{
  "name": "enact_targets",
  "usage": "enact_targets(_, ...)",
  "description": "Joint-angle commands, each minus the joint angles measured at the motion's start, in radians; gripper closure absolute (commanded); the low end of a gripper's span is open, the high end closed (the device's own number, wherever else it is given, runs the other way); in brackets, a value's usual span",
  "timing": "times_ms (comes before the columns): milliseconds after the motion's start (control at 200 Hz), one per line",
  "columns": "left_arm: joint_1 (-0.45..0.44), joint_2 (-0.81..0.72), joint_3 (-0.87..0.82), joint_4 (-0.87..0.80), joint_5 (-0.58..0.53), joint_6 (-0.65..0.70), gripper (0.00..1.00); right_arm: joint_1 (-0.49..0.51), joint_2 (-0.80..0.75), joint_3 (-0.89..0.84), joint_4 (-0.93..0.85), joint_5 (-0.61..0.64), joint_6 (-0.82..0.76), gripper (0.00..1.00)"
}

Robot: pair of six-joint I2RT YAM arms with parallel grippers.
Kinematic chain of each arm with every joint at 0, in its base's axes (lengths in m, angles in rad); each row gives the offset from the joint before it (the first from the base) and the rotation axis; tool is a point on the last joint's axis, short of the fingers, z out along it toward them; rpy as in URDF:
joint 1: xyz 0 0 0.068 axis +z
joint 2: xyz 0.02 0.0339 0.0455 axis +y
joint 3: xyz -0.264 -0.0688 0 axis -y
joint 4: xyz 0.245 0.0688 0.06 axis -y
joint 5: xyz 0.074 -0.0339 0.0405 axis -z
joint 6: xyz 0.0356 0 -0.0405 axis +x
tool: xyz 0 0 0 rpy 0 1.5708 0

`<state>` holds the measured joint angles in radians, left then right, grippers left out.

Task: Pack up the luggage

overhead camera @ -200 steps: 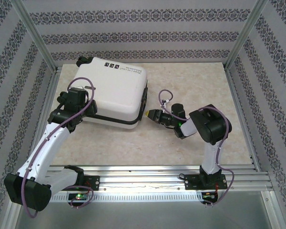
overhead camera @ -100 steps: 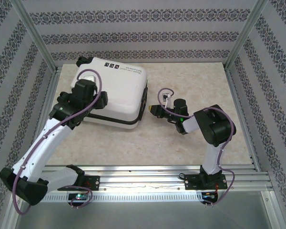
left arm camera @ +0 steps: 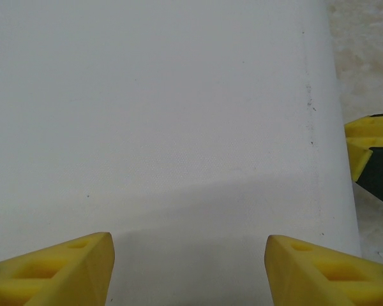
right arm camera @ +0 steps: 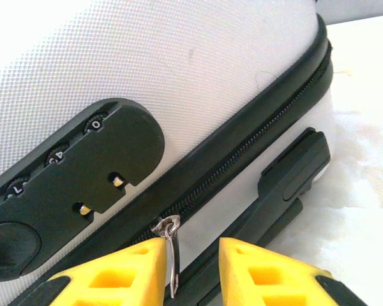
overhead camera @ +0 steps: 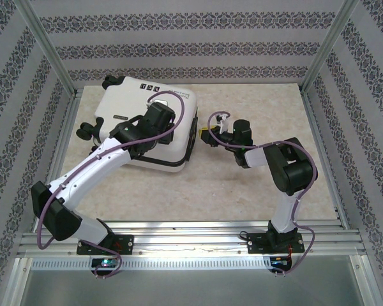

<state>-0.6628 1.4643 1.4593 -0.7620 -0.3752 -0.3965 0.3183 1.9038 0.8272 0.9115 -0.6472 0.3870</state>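
Luggage (overhead camera: 175, 102) lies closed and flat at the rear left of the bench (overhead camera: 242, 191), white shell upward. Over its lid the left gripper (left arm camera: 188, 268) hangs with fingers spread wide and nothing between them. At the case's right side, the right gripper (right arm camera: 191, 271) has its fingers a narrow gap apart, with the zip pull (right arm camera: 173, 255) dangling unpinched in that gap, below the combination lock (right arm camera: 70, 172).

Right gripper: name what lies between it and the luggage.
The metal zipper pull: it hangs from the luggage between the right gripper's fingers, seen in the right wrist view.
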Motion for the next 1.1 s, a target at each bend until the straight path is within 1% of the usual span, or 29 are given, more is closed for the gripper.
enact_targets(0,-0.021,0.013,0.046,0.0,-0.028,-0.007,0.36,0.007,-0.007,0.03,-0.031,-0.057,-0.053,0.72)
enact_targets(160,-0.028,0.031,0.064,-0.002,-0.025,-0.002,0.36,0.032,0.003,0.055,-0.084,-0.066,-0.085,0.73)
enact_targets(345,-0.033,0.042,0.069,-0.005,-0.021,-0.002,0.36,0.067,0.003,0.085,-0.163,-0.037,-0.145,0.73)
enact_targets(460,-0.041,0.064,0.09,-0.019,-0.019,-0.002,0.36,0.074,0.014,0.099,-0.203,-0.022,-0.153,0.74)
enact_targets(854,-0.057,0.096,0.12,-0.035,-0.024,0.011,0.36,0.06,0.035,0.09,-0.212,0.023,-0.139,0.76)
enact_targets(979,-0.057,0.092,0.116,-0.039,-0.029,0.012,0.36,0.028,0.035,0.07,-0.17,-0.023,-0.086,0.76)
enact_targets(1094,-0.058,0.091,0.119,-0.042,-0.03,0.016,0.36,0.02,0.023,0.07,-0.157,-0.028,-0.102,0.74)
